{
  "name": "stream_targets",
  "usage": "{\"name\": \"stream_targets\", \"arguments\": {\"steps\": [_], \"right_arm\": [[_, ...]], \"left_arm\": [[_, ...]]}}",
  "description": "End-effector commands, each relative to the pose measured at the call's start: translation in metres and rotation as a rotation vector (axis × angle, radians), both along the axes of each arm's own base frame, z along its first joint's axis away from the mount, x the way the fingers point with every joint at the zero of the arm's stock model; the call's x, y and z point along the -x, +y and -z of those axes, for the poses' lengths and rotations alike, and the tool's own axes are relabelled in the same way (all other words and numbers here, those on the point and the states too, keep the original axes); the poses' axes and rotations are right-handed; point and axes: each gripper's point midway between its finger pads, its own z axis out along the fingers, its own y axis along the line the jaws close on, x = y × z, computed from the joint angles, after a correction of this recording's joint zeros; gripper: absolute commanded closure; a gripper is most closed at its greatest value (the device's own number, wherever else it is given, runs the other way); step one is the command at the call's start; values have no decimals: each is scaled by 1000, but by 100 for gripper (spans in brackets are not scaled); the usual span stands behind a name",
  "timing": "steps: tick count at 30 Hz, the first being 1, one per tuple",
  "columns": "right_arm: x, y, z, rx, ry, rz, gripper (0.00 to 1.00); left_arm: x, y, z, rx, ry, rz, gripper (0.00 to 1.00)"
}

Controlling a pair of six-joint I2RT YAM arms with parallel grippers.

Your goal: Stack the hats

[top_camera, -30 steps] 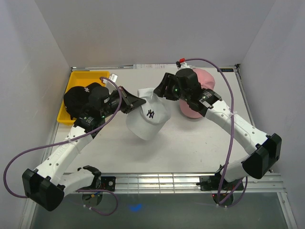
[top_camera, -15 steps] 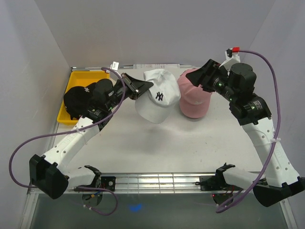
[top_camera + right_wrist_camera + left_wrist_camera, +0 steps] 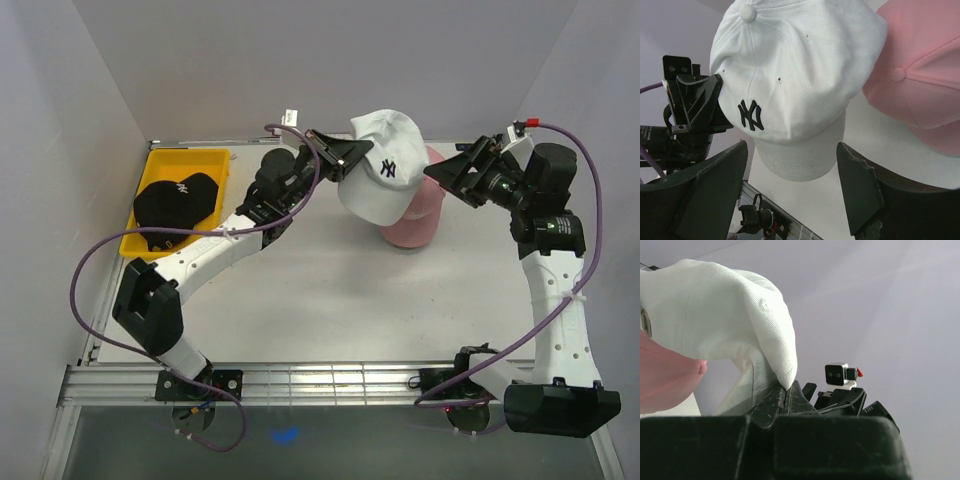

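The left fingers (image 3: 345, 156) are pinched together on the left side of the white cap (image 3: 383, 178), and the left wrist view shows the fabric nipped between the two black tips (image 3: 776, 399). The cap hangs from that grip, clear of the desk (image 3: 330, 290), at the far side, its dark front logo turned up toward the overhead camera and its brim drooping toward the near side. It overlaps the left part of the pink cap (image 3: 425, 212) in the overhead view, and from the left wrist the white crown (image 3: 725, 320) sits above the pink one (image 3: 665, 380), though I cannot tell whether the two touch. The pink cap rests on the desk beneath and to the right. The right fingers (image 3: 450, 173) hang just to the right of both caps, spread apart and holding nothing; their own camera looks between the two dark fingers (image 3: 715, 187) at the white cap (image 3: 790, 75) and at the pink one (image 3: 920, 85) beside it. Off at the far left corner, the black cap (image 3: 176, 198) lies in the yellow tray (image 3: 186, 158).
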Motion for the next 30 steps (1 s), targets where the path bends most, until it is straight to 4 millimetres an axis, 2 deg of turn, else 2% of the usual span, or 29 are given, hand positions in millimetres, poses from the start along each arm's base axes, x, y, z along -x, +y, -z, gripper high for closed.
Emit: {"name": "stream_targets", "arguments": {"steps": [1, 3, 5, 6, 7, 8, 11, 16, 21, 22, 24, 30], "right_arm": [[15, -12, -19, -57, -80, -62, 23], [11, -19, -10, -61, -60, -42, 20], [8, -21, -6, -72, -63, -41, 18], [9, -21, -5, -86, -66, -46, 17], [7, -25, 3, -113, -39, -39, 17], [6, -27, 4, -114, -48, -34, 16], [0, -34, 13, -114, -30, -5, 14], [-9, -56, 34, -103, 5, 83, 14], [-20, -61, 56, -135, 26, 108, 13], [-24, -60, 51, -138, -23, 95, 13], [-29, -61, 60, -159, -29, 96, 13], [-44, -65, 57, -189, -89, 112, 11]], "left_arm": [[3, -12, -49, 147, -81, -31, 100], [-1, -19, -51, 178, -88, -38, 100], [-8, -31, -42, 185, -75, -34, 100], [-8, -33, -45, 211, -90, -30, 100], [-10, -35, -43, 218, -88, -31, 100], [-15, -41, -37, 220, -83, -24, 100], [-21, -48, -34, 242, -92, -13, 100], [-26, -53, -27, 279, -82, 0, 100], [-29, -57, -16, 295, -42, 17, 100], [-28, -59, -12, 295, -33, 19, 100], [-28, -59, -12, 309, -25, 24, 100], [-32, -62, -1, 318, 6, 31, 100]]}}
